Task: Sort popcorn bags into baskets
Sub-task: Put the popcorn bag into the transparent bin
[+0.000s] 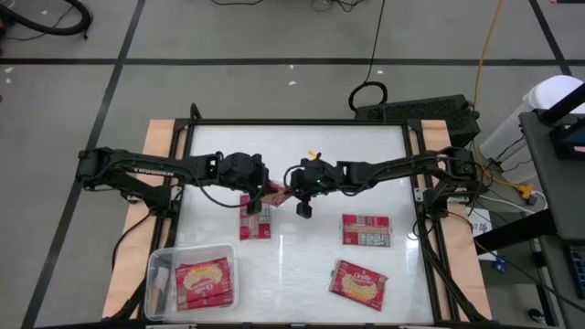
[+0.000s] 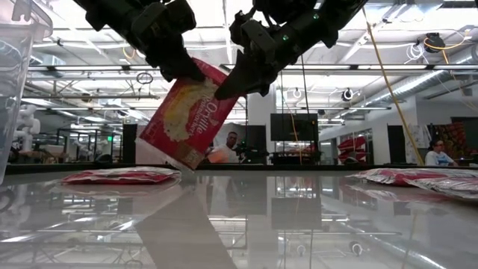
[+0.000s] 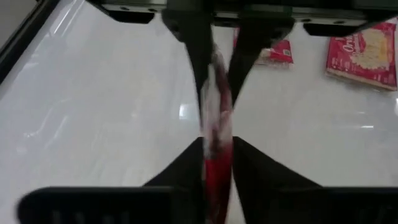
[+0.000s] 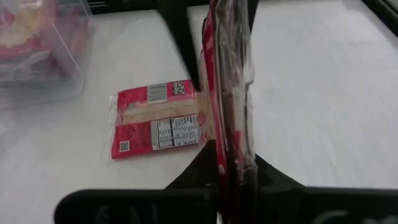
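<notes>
Mid-air handover, by the look of it: popcorn bag (image 2: 187, 116) hung tilted above table centre, pinched from both sides. Left gripper (image 2: 175, 66) clamped on its upper edge, right gripper (image 2: 239, 82) shut on the same edge. Probably passed right, away from the clear basket (image 1: 157, 274) at the near-left corner, one bag already inside. Three more bags flat on table (image 1: 302, 265), one directly below the held bag.
</notes>
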Controlling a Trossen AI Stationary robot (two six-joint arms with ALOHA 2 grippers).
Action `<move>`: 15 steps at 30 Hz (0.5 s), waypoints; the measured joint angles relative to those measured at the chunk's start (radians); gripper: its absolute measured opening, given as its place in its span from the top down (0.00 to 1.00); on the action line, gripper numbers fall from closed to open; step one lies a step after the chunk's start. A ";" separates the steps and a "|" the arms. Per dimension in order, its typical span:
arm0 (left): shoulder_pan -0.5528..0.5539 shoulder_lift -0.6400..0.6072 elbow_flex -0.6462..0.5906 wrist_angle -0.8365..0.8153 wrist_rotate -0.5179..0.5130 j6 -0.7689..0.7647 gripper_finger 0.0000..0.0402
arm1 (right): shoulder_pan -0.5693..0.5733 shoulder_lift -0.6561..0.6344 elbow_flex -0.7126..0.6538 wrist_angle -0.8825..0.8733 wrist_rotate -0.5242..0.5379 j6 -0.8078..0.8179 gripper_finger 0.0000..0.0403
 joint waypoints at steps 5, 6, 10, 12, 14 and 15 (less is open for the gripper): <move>-0.020 0.000 0.000 -0.014 -0.076 -0.039 0.62 | 0.000 0.000 0.000 -0.036 0.001 0.014 0.98; -0.022 0.000 0.000 -0.027 -0.103 -0.062 0.59 | 0.003 0.000 0.000 -0.049 0.001 0.015 0.98; -0.028 0.000 -0.001 -0.103 -0.147 -0.134 0.48 | 0.027 -0.001 -0.002 -0.080 0.055 0.040 0.98; -0.035 -0.001 -0.014 -0.106 -0.148 -0.156 0.45 | 0.045 -0.004 -0.031 -0.051 0.085 0.042 0.98; -0.042 -0.001 -0.032 -0.100 -0.147 -0.180 0.44 | 0.063 -0.007 -0.071 0.007 0.099 0.043 0.98; -0.048 -0.001 -0.039 -0.098 -0.147 -0.194 0.44 | 0.071 -0.012 -0.092 0.037 0.104 0.047 0.98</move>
